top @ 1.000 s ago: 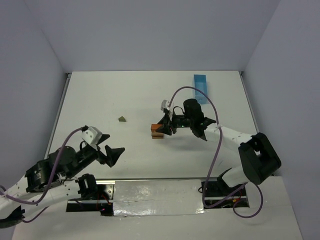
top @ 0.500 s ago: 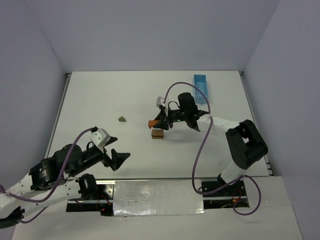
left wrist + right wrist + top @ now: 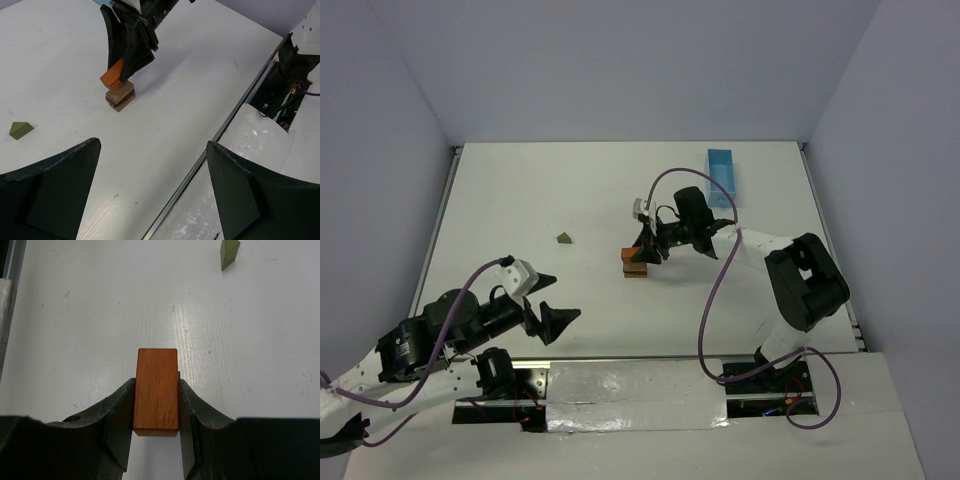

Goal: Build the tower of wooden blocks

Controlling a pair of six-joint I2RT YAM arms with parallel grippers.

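Observation:
A reddish-orange block is clamped between the fingers of my right gripper, which is shut on it. In the top view this orange block hangs right at the top of a short stack of brown blocks. The left wrist view shows the orange block tilted over the brown blocks; I cannot tell whether they touch. The olive-green triangle lies alone to the left. My left gripper hovers open and empty near the table's front edge.
A light-blue tray stands at the back right, behind the right arm. A metal strip runs along the table's near edge, with taped plates and cables at the arm bases.
The right gripper lifted the orange block up and left off the stack, then brought it back down over the brown blocks. The left arm swung slightly rightward.

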